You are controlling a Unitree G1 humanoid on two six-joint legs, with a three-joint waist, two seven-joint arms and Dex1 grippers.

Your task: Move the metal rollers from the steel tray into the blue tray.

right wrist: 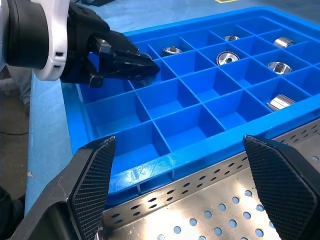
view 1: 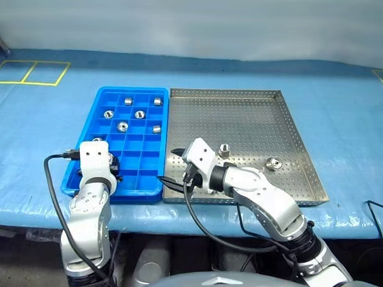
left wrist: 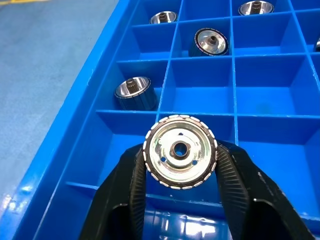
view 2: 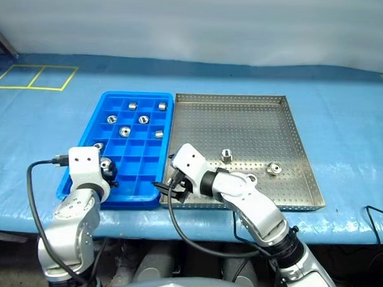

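Blue tabletop (view 1: 40,136): two trays, ten rollers.

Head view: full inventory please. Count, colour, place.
metal rollers: seven, silver, in blue tray compartments; one more at the left claw; two in clear view on the steel tray's near right part
blue tray: one, blue, left of the steel tray
steel tray: one, silver, perforated
table cover: one, blue
yellow tape: far left corner
left claw: black, over the blue tray's near left
right claw: black, open, empty, steel tray's near left corner
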